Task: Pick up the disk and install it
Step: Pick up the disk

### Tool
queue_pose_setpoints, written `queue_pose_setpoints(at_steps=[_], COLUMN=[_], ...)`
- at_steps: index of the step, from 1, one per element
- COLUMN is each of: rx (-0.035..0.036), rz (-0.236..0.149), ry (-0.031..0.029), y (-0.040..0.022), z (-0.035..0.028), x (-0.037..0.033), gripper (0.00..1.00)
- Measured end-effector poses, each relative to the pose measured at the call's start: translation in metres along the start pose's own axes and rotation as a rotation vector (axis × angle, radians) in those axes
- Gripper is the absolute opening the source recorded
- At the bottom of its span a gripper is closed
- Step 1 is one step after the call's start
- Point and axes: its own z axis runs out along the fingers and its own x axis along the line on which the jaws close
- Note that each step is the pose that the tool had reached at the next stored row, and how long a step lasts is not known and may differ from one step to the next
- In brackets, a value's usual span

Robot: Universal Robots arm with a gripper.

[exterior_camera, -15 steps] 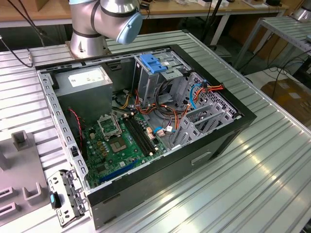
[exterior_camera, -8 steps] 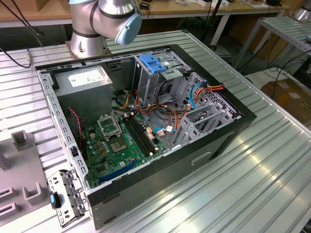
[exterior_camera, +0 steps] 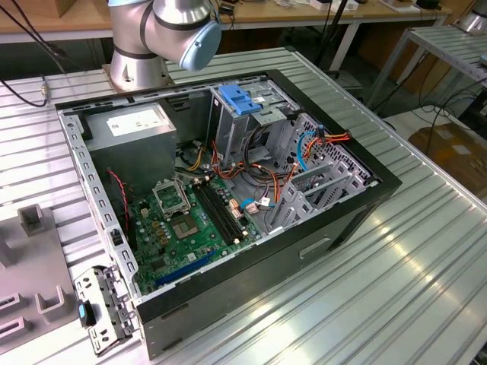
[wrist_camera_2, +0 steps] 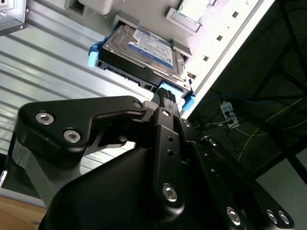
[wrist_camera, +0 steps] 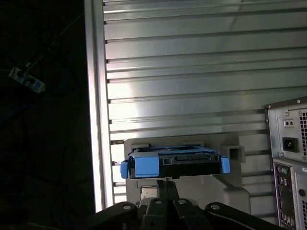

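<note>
The disk (wrist_camera_2: 144, 48) is a dark metal drive with a blue-and-white label and bright blue rails. In both wrist views it stands on edge in a grey holder (wrist_camera: 230, 153) on the ribbed metal table. My gripper (wrist_camera_2: 165, 96) is above the disk, and its black body fills the foreground. In the first wrist view the gripper (wrist_camera: 158, 191) sits clear of the disk (wrist_camera: 187, 160). The open computer case (exterior_camera: 380, 182) lies on its side in the exterior view, with a blue plastic bracket (exterior_camera: 240, 99) on top of its drive cage.
Inside the case are a grey power-supply box (exterior_camera: 133, 137), a green motherboard (exterior_camera: 190, 220) and orange and blue cables (exterior_camera: 304, 144). The arm's base (exterior_camera: 152, 38) stands behind the case. Grey fixtures (exterior_camera: 30, 258) sit at the exterior view's left. The table edge (wrist_camera: 98, 120) runs close beside the holder.
</note>
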Motion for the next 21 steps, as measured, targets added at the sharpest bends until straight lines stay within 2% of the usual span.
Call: queue_pose_setpoints(at_steps=[5,8,14,19,21], rx=[0.0000,0.0000,-0.0001,-0.0001,-0.0001], rz=[-0.003,-0.024,-0.137,-0.259,-0.286], ry=[0.0001,0.0011,0.0063,0.0119,0.0131], y=[0.0000,0.0000,0.0000,0.0000,0.0000], z=[0.0000,0.0000,0.0000,0.0001,0.0001], x=[0.0001,0.0001,0.0001,0.0001,0.0001], gripper=[0.11,0.11,0.11,0.11,0.11])
